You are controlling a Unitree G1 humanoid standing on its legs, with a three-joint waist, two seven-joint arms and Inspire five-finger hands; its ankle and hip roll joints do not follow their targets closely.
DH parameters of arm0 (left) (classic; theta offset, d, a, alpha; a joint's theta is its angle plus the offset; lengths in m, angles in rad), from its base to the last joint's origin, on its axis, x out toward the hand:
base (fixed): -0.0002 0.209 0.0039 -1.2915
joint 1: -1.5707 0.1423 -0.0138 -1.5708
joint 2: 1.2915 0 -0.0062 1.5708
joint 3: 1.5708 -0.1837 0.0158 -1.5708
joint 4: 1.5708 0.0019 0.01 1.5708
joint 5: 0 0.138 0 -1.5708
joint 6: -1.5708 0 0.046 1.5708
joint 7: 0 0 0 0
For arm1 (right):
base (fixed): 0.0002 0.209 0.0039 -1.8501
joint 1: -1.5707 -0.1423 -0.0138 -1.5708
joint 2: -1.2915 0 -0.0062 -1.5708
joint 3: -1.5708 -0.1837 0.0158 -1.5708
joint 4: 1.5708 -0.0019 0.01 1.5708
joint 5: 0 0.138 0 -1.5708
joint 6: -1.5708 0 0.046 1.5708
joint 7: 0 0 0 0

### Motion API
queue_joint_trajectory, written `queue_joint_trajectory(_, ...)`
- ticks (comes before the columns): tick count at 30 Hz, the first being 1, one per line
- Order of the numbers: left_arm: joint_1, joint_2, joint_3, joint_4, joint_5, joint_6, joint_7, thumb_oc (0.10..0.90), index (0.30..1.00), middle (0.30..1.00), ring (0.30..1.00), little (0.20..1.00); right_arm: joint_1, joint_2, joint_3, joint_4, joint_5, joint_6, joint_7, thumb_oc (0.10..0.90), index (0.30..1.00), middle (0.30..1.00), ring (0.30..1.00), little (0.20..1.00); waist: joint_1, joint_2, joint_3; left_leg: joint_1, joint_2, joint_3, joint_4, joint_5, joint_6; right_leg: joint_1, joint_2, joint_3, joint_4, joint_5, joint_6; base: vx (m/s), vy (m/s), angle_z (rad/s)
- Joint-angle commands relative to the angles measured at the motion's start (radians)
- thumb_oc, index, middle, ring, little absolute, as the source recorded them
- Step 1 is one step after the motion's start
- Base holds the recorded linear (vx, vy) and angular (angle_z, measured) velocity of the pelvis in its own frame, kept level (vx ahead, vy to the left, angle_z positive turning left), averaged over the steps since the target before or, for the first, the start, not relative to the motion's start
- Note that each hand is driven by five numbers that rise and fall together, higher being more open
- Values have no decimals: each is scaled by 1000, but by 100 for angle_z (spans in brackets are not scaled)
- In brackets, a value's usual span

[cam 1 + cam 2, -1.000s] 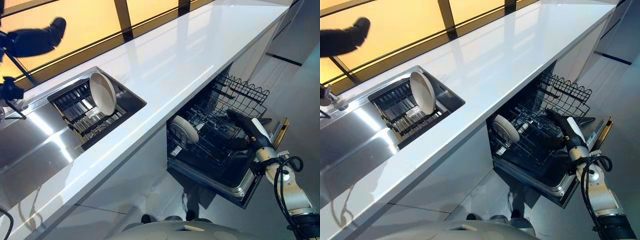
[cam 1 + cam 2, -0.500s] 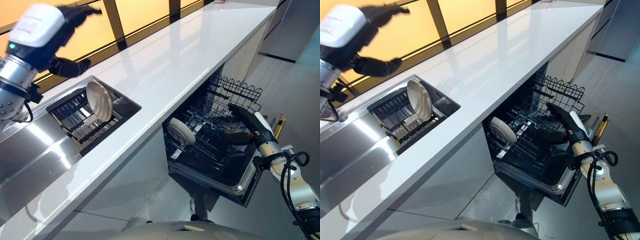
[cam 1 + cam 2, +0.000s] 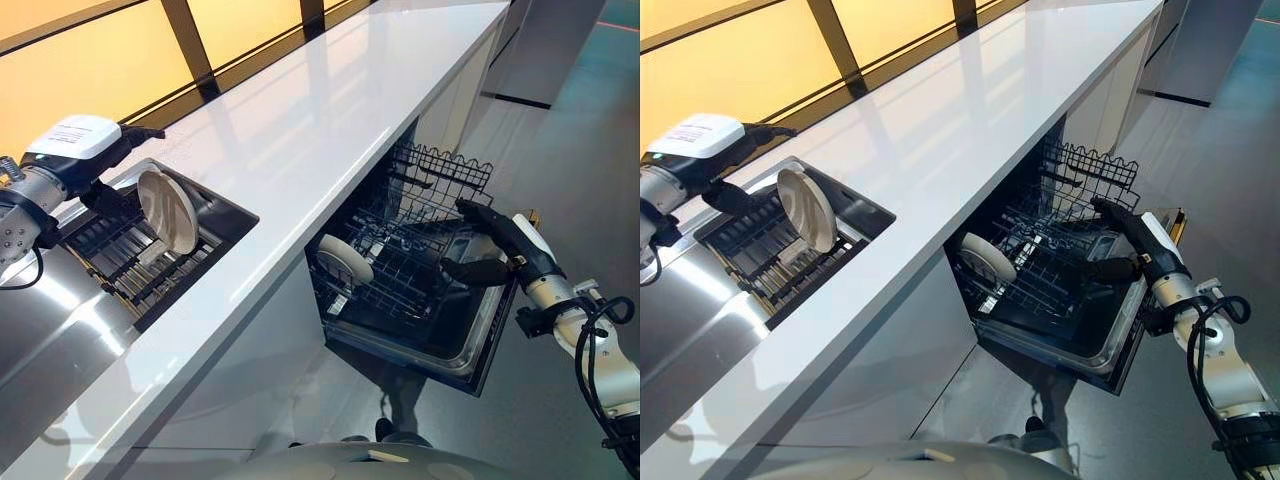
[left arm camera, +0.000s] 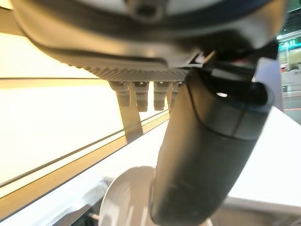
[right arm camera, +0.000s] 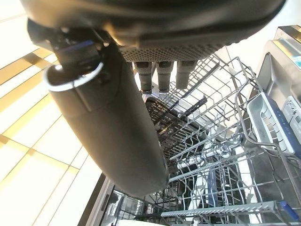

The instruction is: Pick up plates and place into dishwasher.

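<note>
A cream plate [image 3: 168, 210] stands on edge in the dark rack [image 3: 120, 262] inside the sink. My left hand [image 3: 95, 165] hovers just behind and to the left of it, fingers straight and open, thumb [image 4: 207, 150] hanging down beside the plate's rim [image 4: 126, 197]. A second cream plate [image 3: 343, 262] stands in the left end of the dishwasher's lower rack [image 3: 420, 235]. My right hand [image 3: 508, 248] floats open over the right side of that rack, holding nothing; its wrist view shows wire tines [image 5: 211, 141] past the straight fingers [image 5: 160, 75].
The white countertop [image 3: 330, 120] runs between the sink and the dishwasher below it. The dishwasher door [image 3: 480, 335] lies folded down toward the floor. A raised wire basket [image 3: 440, 170] stands at the rack's far end. A steel drainboard [image 3: 40, 320] lies left of the sink.
My left hand has come down from up by the window to right beside the plate in the sink. The camera has shifted; the right hand stays over the dishwasher rack.
</note>
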State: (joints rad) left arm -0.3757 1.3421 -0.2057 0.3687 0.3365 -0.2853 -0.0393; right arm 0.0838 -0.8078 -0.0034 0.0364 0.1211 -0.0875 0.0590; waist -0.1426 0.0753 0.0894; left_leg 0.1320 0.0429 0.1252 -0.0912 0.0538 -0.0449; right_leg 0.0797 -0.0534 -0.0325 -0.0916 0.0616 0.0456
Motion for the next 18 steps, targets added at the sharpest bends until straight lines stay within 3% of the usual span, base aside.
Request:
queue_joint_trajectory(1, -181, 77, 37, 102, 29, 41, 63, 800, 900, 900, 900, 900, -97, -84, -105, -122, 47, -106, -14, 800, 900, 900, 900, 900, 1, -20, -28, 22, -58, 12, 4, -48, 35, 23, 29, -29, 4, 17, 56, 0, 0, 0)
queue_joint_trajectory(18, -187, 17, 25, 193, 26, 84, 179, 800, 900, 900, 900, 900, -101, -110, -98, -106, 61, -93, 21, 800, 900, 900, 900, 900, -18, -27, -22, 15, -60, 23, 4, -46, 36, 12, 32, -13, 4, 19, 53, 11, 22, -2)
